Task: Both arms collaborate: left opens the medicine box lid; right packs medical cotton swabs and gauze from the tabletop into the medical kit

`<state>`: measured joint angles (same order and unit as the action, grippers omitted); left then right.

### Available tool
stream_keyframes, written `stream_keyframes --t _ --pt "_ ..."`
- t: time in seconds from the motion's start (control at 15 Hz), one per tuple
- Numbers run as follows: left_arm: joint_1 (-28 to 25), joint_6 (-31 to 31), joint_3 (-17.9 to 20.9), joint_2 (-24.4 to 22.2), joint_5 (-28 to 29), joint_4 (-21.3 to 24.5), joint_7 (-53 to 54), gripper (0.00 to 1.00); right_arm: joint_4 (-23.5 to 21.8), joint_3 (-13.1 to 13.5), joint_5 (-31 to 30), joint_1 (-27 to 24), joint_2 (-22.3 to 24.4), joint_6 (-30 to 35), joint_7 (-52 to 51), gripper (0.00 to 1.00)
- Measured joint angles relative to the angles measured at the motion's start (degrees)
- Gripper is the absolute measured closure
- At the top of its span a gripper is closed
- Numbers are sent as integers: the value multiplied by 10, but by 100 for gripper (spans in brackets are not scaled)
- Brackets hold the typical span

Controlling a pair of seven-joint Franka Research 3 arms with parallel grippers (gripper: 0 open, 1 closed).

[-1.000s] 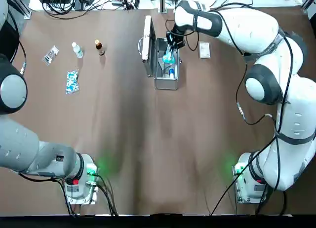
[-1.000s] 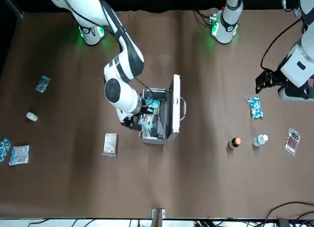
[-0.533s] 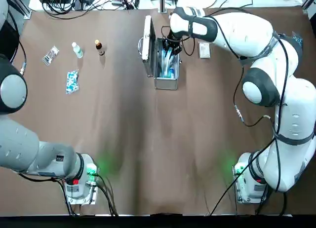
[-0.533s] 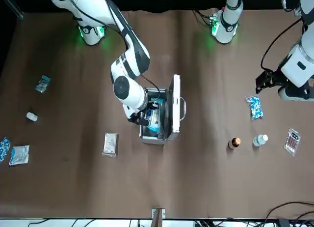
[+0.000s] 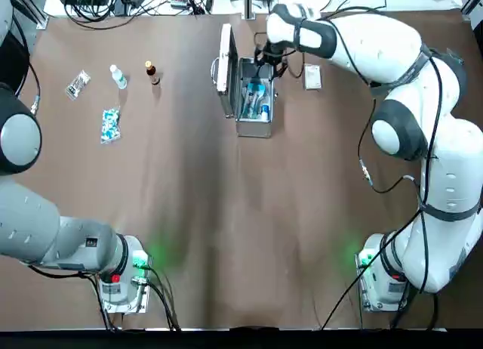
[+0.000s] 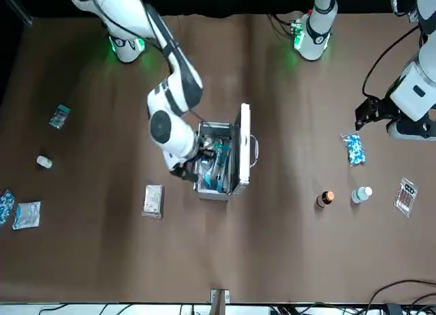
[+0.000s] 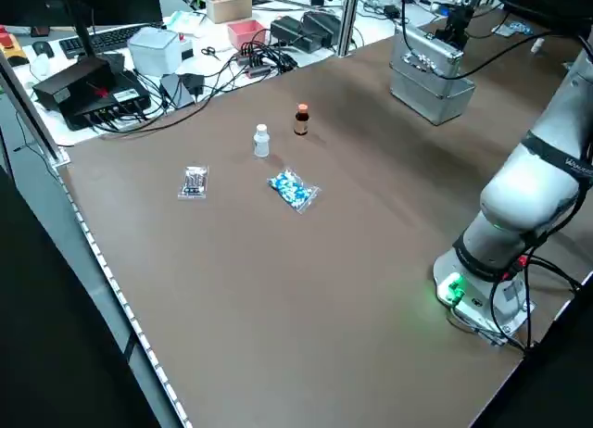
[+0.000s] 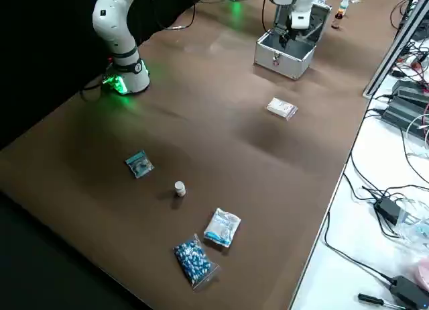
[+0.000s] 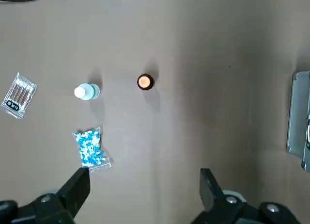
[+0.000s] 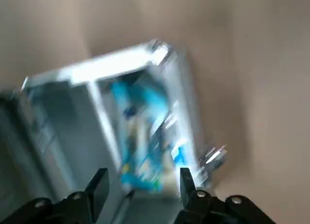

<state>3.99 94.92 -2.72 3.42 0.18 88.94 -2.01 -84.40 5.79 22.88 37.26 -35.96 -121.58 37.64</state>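
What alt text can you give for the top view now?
Open silver case holding a blue-and-white packet, with the right gripper open at its edge. To the left lie a capsule packet, a brown bottle and a white-capped bottle; a white packet lies to the right.

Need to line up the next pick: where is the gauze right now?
In the top view, the gauze, a small white packet, lies on the tabletop, just right of the open medical kit.
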Motion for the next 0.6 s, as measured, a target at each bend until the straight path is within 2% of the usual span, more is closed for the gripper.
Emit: stream_keyframes --t 0.07,0.13,0.2,0.4,0.6 --pt "0 0 0 0 0 0 0 0 0 5 -23 -15 0 0 0 33" --pt "0 0 0 0 0 0 0 0 0 8 -64 -55 0 1 -3 29" --pt "0 0 0 0 0 0 0 0 0 8 -81 -72 0 1 -6 26" --pt "0 0 0 0 0 0 0 0 0 9 -149 -115 0 3 -27 2" --pt "0 0 0 0 0 0 0 0 0 9 -170 -146 -2 4 -117 1"
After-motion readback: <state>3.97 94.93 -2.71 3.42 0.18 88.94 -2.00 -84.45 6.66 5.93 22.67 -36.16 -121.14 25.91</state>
